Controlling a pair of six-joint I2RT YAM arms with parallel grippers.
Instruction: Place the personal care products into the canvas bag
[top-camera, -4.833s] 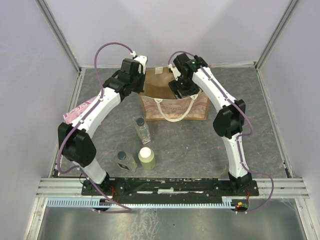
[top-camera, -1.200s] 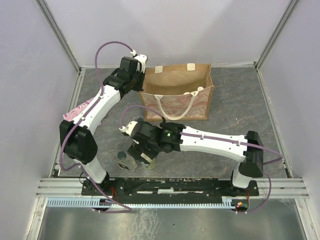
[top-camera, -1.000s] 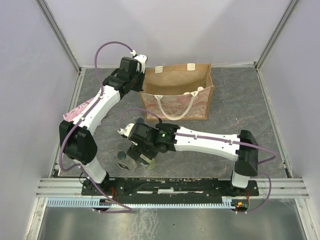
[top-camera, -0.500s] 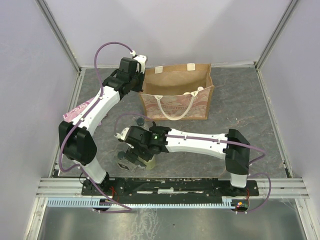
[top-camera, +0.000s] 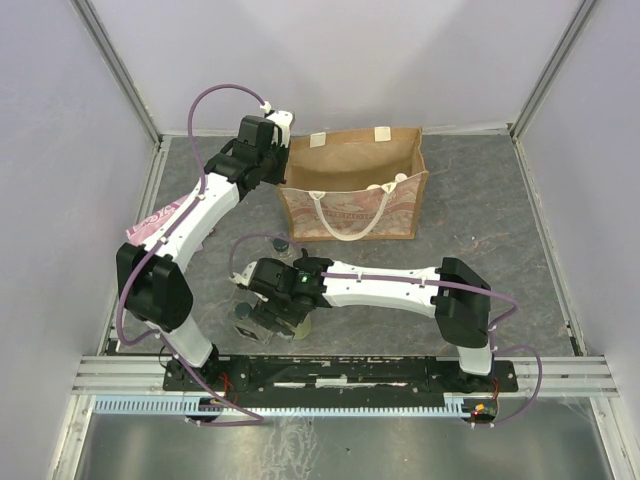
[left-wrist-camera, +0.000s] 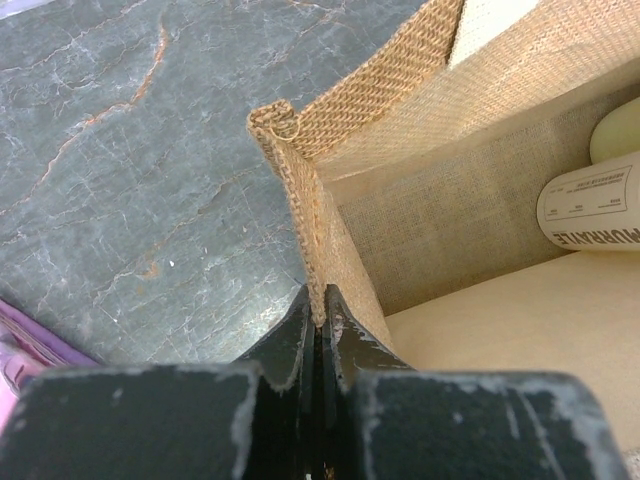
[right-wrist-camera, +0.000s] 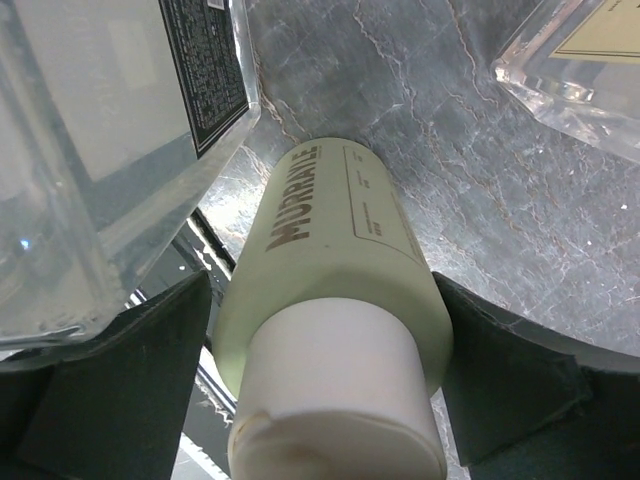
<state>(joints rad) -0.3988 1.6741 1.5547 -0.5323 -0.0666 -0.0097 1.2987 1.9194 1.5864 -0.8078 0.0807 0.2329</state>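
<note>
Swung down off the canvas bag (top-camera: 350, 215) since the earliest overhead view and stretched low across the near left of the table (top-camera: 520, 260): so much for the right gripper (top-camera: 280, 318). Over the last second, crept a little further left and nearer the bases. Now straddles a pale yellow bottle (right-wrist-camera: 330, 250) with a cream-white cap, upright on the grey stone-patterned top. Still nearly wide open and just starting to close, dark pads (right-wrist-camera: 130, 370) on either side of the bottle in the wrist view, bottle not lifted. Just left of it, close beside the fingers, a clear bottle (top-camera: 244, 318) with a black cap; a little farther out toward the bag, a second clear bottle (top-camera: 281, 243), mostly hidden by the arm. As for the left gripper (left-wrist-camera: 320, 318): unmoved throughout, pinched tight on the rim of the bag's left wall just short of the corner, woven fabric edge caught between the two fingertips. For the bag itself: open-topped at the far middle of the table, pinkish panel and cream rope handle facing the arms. Inside, lying toward its right end, two more yellow bottles (left-wrist-camera: 592, 205), cream tops just visible from above. Well off to the left, under the left arm, a flat pink packet (top-camera: 150, 222).
</note>
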